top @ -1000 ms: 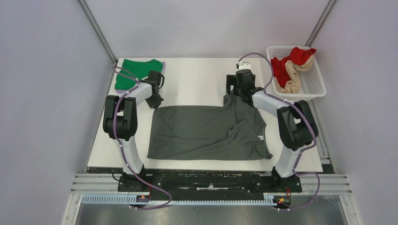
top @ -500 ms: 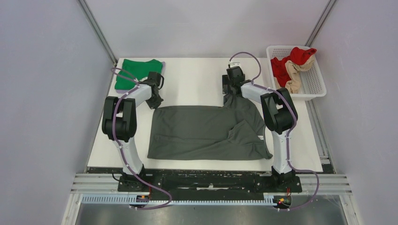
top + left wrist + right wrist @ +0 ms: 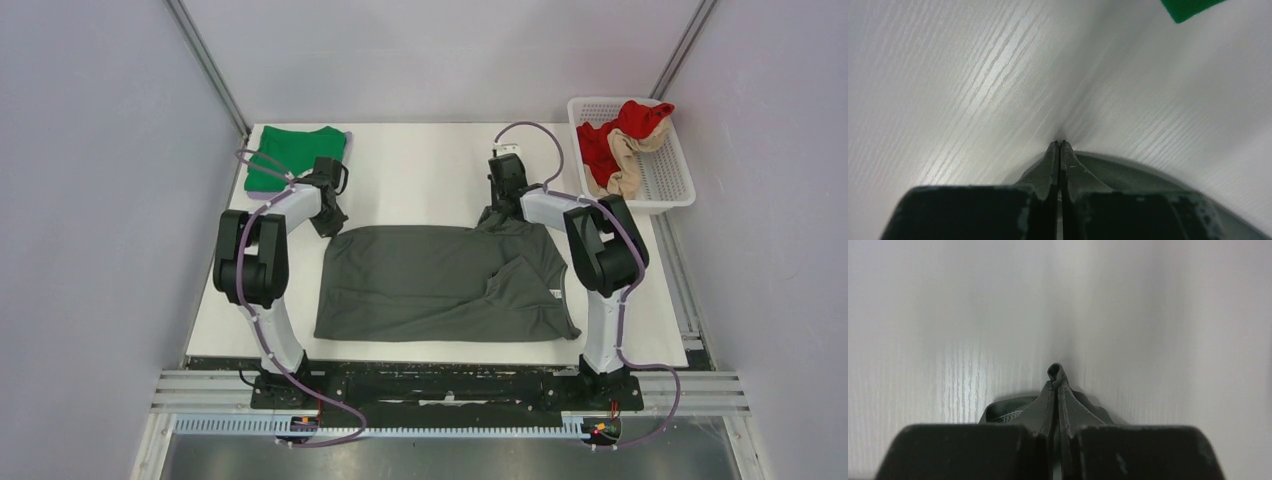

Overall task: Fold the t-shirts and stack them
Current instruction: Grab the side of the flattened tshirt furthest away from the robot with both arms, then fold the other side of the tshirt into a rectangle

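Note:
A dark grey t-shirt lies spread on the white table, with its right part folded over itself. My left gripper is at its far left corner, shut on the cloth. In the left wrist view the closed fingertips touch the table, with grey fabric beside them. My right gripper is shut on the shirt's far right corner. In the right wrist view a small fold of grey cloth pokes out between the pads. A folded bright green t-shirt lies at the far left; its corner shows in the left wrist view.
A white lattice basket stands past the table's far right corner, holding a red garment and a beige garment. Bare white table lies between the two grippers. Grey walls close in both sides.
My right gripper went from open to shut on the grey shirt's far right corner, and its arm drew inward. The left arm has barely moved.

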Action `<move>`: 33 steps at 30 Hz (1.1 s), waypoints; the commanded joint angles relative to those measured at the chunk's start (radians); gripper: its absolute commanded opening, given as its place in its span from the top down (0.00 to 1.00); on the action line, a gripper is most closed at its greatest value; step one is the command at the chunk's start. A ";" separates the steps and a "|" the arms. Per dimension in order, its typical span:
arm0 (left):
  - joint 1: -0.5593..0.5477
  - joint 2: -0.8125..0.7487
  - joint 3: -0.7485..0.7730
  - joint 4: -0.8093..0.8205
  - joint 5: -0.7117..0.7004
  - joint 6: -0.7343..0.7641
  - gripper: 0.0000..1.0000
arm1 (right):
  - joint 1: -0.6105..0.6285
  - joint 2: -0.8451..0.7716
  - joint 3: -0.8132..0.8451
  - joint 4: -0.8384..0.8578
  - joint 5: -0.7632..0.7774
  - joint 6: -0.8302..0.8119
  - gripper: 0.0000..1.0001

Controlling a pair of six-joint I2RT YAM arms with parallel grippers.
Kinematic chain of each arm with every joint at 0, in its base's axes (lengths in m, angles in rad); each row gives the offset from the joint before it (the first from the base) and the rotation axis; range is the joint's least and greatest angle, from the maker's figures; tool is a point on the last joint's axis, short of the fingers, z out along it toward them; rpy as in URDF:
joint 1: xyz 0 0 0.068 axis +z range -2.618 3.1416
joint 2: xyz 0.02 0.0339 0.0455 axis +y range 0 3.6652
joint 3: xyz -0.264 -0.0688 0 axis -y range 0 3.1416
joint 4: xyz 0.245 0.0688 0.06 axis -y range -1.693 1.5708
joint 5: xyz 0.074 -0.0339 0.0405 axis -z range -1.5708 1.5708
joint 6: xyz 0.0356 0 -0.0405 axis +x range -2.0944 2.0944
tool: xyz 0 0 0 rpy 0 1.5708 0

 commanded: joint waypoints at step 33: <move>-0.034 -0.572 -0.430 0.084 0.049 -0.023 0.98 | 0.244 -1.031 -0.626 -0.362 0.152 0.026 1.00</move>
